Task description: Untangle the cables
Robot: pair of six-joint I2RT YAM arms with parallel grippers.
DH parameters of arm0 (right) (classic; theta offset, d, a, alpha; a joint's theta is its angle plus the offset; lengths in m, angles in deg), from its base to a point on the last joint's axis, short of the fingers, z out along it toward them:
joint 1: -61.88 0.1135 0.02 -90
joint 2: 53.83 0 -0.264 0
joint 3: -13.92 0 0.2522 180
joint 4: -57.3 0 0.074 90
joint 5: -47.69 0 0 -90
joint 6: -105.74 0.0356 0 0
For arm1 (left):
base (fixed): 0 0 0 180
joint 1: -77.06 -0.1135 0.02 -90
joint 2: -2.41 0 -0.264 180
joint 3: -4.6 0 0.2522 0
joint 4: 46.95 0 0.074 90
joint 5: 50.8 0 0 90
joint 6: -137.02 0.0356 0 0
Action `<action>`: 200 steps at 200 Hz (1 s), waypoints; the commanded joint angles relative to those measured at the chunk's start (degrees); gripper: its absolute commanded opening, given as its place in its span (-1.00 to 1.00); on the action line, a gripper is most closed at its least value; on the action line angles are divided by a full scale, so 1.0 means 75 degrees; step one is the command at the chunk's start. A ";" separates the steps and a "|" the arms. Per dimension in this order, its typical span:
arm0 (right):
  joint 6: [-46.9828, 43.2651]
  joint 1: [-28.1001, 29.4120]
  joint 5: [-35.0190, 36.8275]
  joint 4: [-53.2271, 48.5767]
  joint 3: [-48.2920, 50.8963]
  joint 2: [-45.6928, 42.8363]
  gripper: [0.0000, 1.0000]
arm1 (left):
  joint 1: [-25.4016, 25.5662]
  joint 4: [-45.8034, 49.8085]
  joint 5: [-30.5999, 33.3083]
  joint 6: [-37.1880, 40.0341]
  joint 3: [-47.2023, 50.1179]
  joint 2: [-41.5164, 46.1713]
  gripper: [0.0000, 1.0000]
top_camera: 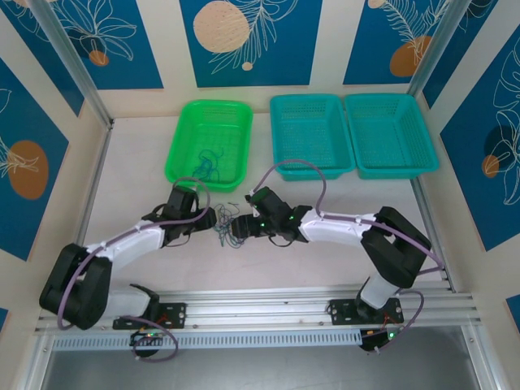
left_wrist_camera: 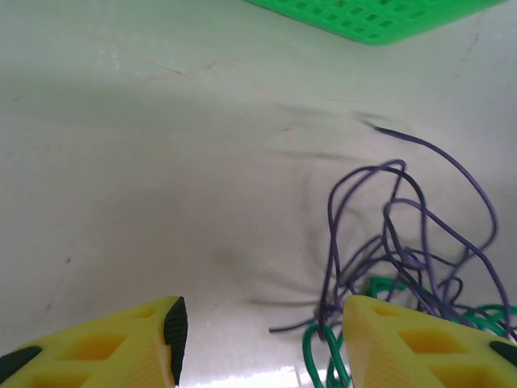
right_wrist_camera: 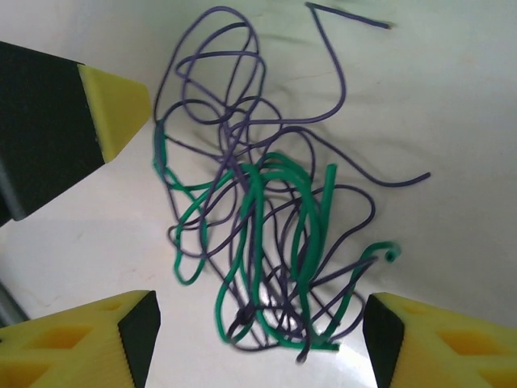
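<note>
A tangle of thin purple-blue and green cables [top_camera: 226, 228] lies on the white table between my two grippers. My left gripper [top_camera: 214, 219] is open. In the left wrist view it [left_wrist_camera: 262, 343] hovers low over the table, and the cables [left_wrist_camera: 404, 242] lie by its right yellow finger [left_wrist_camera: 420, 343], with a green loop and a purple strand just inside that finger. My right gripper [top_camera: 241, 227] is open too, its jaws wide. In the right wrist view the cables [right_wrist_camera: 266, 218] lie ahead of it [right_wrist_camera: 258, 339] and reach between its fingers. More thin cables [top_camera: 208, 162] lie in the green basket [top_camera: 175, 158].
Two teal baskets [top_camera: 280, 154] [top_camera: 431, 150] stand side by side at the back right. The green basket's edge [left_wrist_camera: 371, 20] is close ahead of the left gripper. The left gripper's finger [right_wrist_camera: 89, 113] shows at the upper left of the right wrist view. An aluminium rail [top_camera: 260, 305] runs along the near edge.
</note>
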 commanded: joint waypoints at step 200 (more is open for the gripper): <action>0.1990 -0.3739 0.1677 -0.2235 0.2659 -0.3588 -1.00 | -0.0586 0.0834 -0.0215 0.0900 0.0016 0.2160 -1.00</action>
